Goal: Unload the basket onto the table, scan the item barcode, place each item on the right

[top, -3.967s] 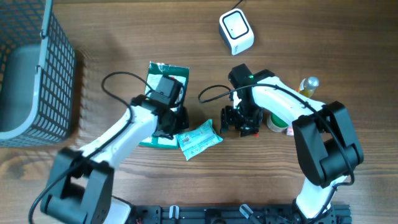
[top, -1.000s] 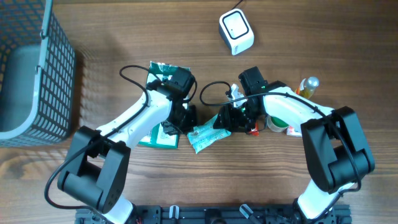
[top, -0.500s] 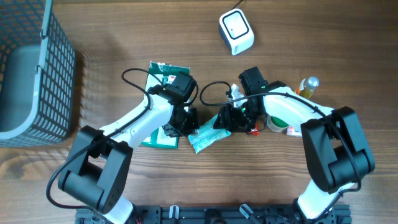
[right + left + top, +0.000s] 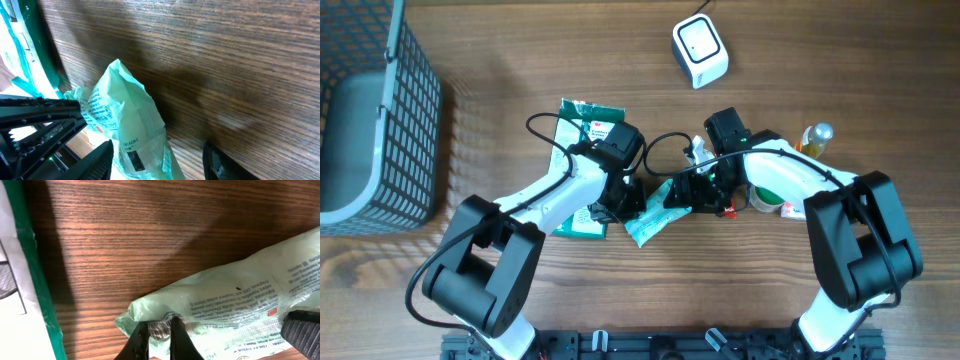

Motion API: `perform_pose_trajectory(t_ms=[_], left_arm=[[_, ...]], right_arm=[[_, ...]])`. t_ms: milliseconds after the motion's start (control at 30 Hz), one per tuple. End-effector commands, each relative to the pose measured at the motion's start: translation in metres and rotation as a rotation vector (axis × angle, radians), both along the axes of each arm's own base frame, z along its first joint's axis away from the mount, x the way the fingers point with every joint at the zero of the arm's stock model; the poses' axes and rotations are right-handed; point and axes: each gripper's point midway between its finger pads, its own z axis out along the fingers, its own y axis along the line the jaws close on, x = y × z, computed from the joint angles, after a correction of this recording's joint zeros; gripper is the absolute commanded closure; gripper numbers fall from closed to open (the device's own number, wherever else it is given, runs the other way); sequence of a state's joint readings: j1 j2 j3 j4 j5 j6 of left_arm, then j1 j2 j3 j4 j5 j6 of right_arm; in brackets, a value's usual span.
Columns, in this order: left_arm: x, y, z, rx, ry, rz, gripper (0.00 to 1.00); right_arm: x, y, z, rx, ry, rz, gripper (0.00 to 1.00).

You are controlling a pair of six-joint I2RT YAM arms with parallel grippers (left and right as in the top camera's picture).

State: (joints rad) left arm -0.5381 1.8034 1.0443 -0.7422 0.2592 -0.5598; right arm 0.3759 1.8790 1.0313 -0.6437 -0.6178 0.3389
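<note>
Left gripper (image 4: 159, 330): pinched shut on packet (image 4: 235, 295) seam.
Right gripper (image 4: 157, 152): jaws wide, packet end between them.
Room: bare table (image 4: 150, 230) ahead; green pouch (image 4: 20, 280) edge beside left jaws.
Packet: pale green, crumpled, printed.

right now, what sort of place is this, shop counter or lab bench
Probably a mock checkout set up on a wooden table: a white barcode scanner, a wire basket and packaged goods such as the pale green packet point to retail scanning practice.

Open tabletop (image 4: 820, 60) between light green pouch (image 4: 650, 222) and white scanner (image 4: 700, 52). Blocked to left by dark green packet (image 4: 582, 118), to right by bottle (image 4: 815, 137) and jar (image 4: 765, 200). Wire basket (image 4: 415, 120) far left.
</note>
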Motion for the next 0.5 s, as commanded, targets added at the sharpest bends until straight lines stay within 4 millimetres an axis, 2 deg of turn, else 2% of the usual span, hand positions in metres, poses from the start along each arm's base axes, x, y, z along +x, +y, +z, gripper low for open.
perform_pose_trajectory(t_ms=[0, 200, 467], left_arm=[[-0.009, -0.001, -0.020, 0.031, 0.038, -0.010, 0.93], [-0.009, -0.001, -0.020, 0.031, 0.039, -0.010, 0.93], [-0.009, -0.001, -0.020, 0.031, 0.039, -0.011, 0.93]], right_arm=[[-0.003, -0.011, -0.013, -0.068, 0.012, -0.011, 0.46], [-0.007, 0.011, -0.008, -0.010, -0.013, 0.040, 0.49], [-0.005, 0.010, -0.011, -0.038, -0.020, 0.024, 0.69]])
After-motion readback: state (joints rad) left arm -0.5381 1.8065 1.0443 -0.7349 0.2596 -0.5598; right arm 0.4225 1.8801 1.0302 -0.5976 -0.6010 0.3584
